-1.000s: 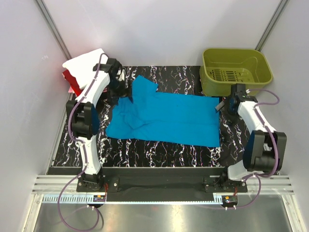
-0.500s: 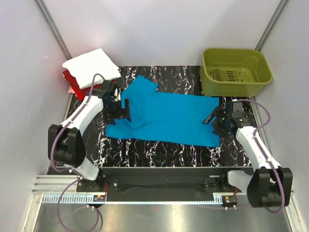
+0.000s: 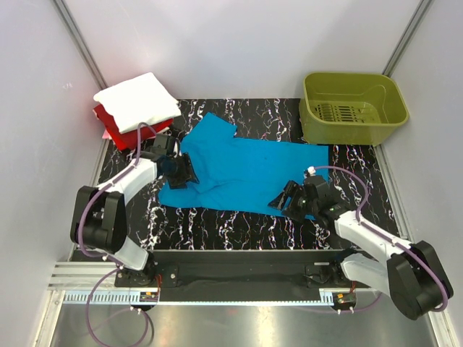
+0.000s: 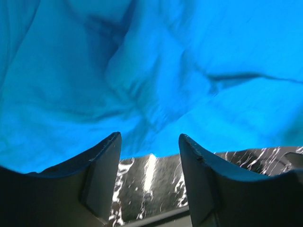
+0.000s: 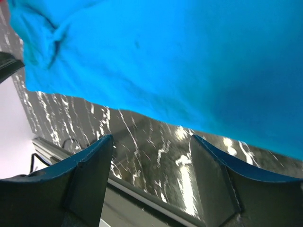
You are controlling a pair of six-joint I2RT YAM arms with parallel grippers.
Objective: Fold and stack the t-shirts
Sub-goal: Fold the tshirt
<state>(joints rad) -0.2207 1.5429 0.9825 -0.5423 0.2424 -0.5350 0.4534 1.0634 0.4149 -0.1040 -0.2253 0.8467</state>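
Observation:
The turquoise-blue t-shirt (image 3: 246,173) lies spread on the black marbled mat, one sleeve rumpled at its left. It fills the left wrist view (image 4: 151,71) and the right wrist view (image 5: 180,56). A folded white t-shirt (image 3: 137,100) lies on a folded red t-shirt (image 3: 116,130) at the far left corner. My left gripper (image 3: 185,172) is open and empty, low at the blue shirt's left edge (image 4: 149,142). My right gripper (image 3: 283,202) is open and empty, low at the shirt's near right hem (image 5: 151,142).
An olive-green plastic basket (image 3: 353,108) stands at the far right corner. The black marbled mat (image 3: 239,224) shows bare along the near edge in front of the shirt. White walls close in on both sides.
My right arm has swung in from near the basket to the shirt's near right hem. My left gripper has come down from by the stack to the shirt's left edge.

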